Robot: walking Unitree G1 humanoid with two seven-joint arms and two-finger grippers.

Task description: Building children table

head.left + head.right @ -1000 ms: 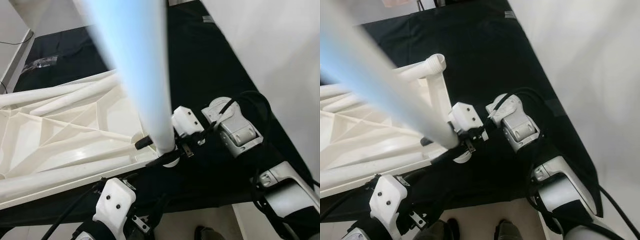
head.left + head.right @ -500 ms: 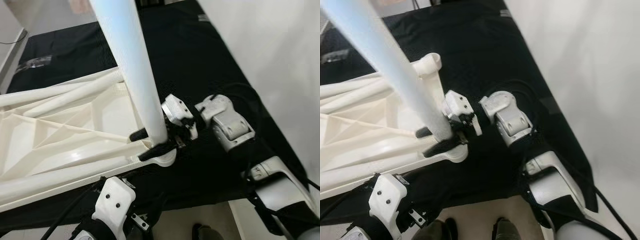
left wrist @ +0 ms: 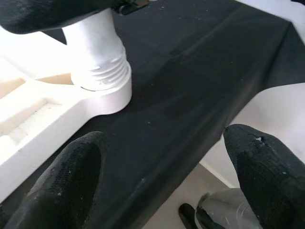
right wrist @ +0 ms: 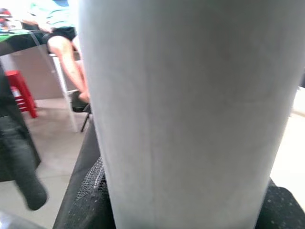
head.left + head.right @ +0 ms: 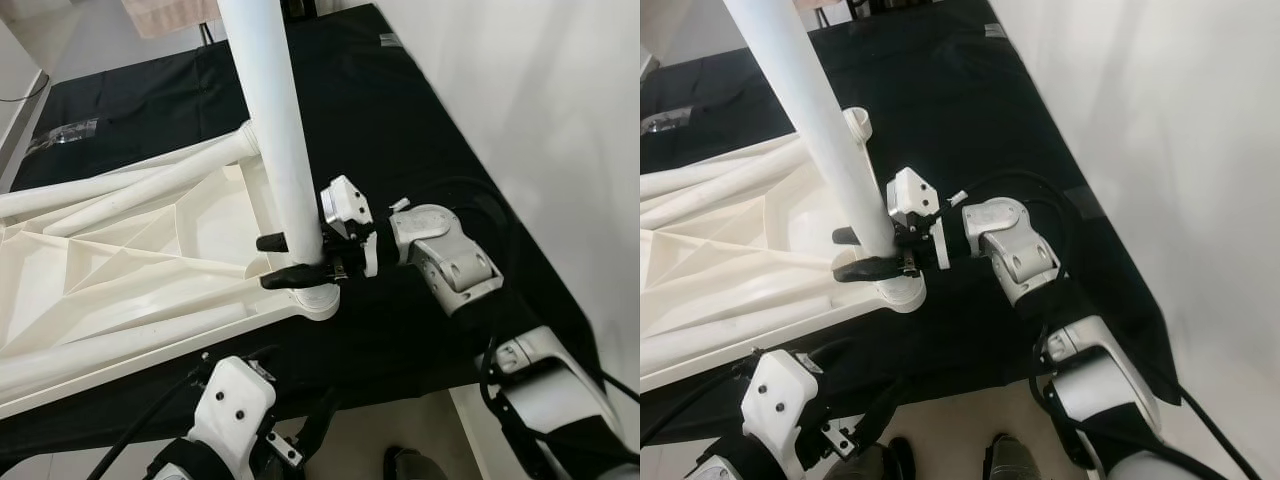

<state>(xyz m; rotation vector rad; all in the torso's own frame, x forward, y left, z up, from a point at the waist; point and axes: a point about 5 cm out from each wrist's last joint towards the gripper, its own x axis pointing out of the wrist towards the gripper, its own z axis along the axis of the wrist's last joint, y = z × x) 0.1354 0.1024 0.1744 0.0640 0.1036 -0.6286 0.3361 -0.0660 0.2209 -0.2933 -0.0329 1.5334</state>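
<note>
Nearest to us, our left gripper [image 3: 167, 176] hangs low at the front edge of the black cloth [image 5: 420, 120], its two black fingers [image 3: 71, 181] spread wide apart with nothing between them. Just beyond those fingers we see the threaded foot of the white table leg [image 5: 275, 130] sitting in the round corner socket [image 3: 102, 93] of the upturned white tabletop [image 5: 130, 280].

Move up a little and there's our right gripper [image 5: 290, 260], reaching in from the right and clamped around that leg just above the socket (one black finger on each side of the tube). The leg stands nearly upright, rising out of the top of the head views. In the right wrist view the tube sits pressed between the pads [image 4: 90, 200].

The tabletop lies underside up on the cloth, ribs showing, with a second leg [image 5: 150, 185] lying along its far side and another long leg [image 5: 120, 345] lying along the near edge.

Farther back, a person's legs [image 4: 66, 62] on a chair and a red stool [image 4: 21, 93] show in the right wrist view.
</note>
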